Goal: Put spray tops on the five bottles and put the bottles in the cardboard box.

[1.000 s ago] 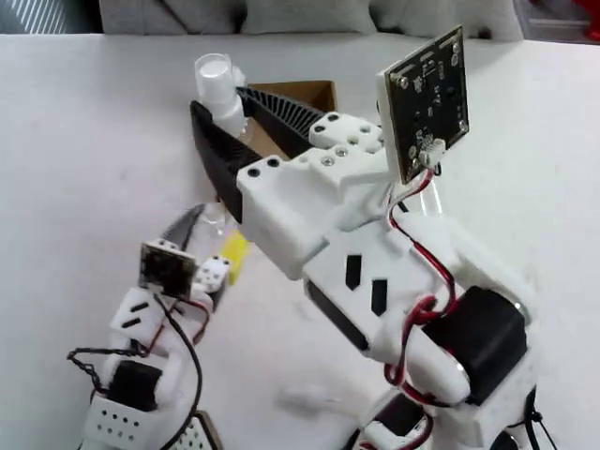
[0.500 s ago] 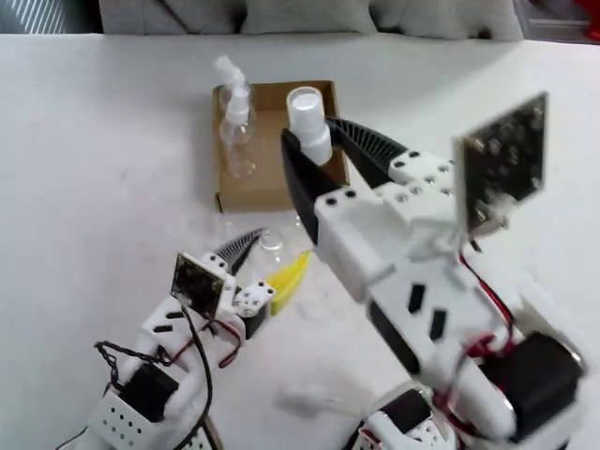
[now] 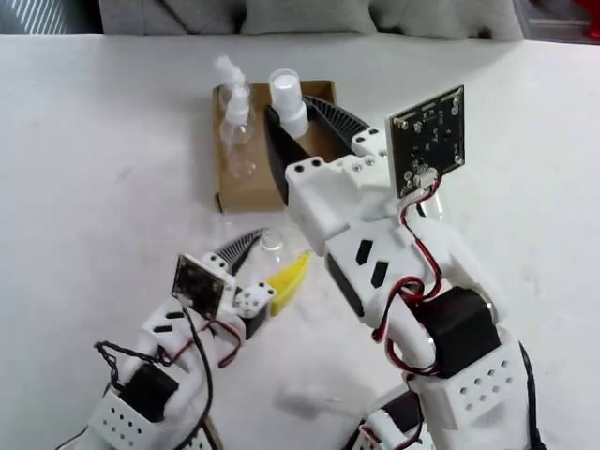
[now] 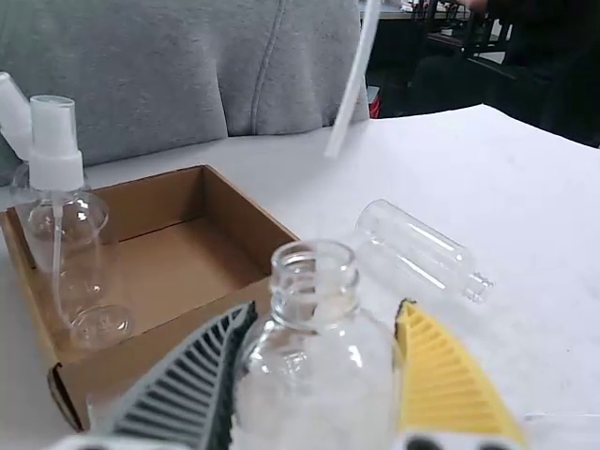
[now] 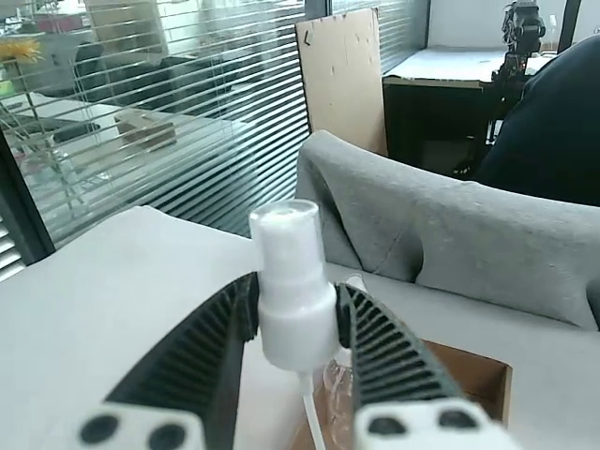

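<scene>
My right gripper (image 3: 292, 117) is shut on a white spray top (image 3: 285, 96), held above the cardboard box (image 3: 246, 192); in the right wrist view the spray top (image 5: 292, 295) stands upright between the black fingers (image 5: 211, 361), its thin tube hanging below. My left gripper (image 3: 274, 249) sits nearer the front, shut on an uncapped clear bottle (image 4: 314, 375) standing between its black and yellow fingers. Two capped bottles stand in the box's left part. Another uncapped bottle (image 4: 422, 251) lies on the table beside the box.
The white table (image 3: 103, 159) is bare to the left of the box. A grey cushion (image 4: 187, 66) rises behind the table's far edge. The right arm's body (image 3: 403, 281) takes up the middle and right foreground.
The right gripper swung its spray top from over the box's left edge to the right, then slightly back left. The left gripper shifted to the right and slightly toward the front, then kept still.
</scene>
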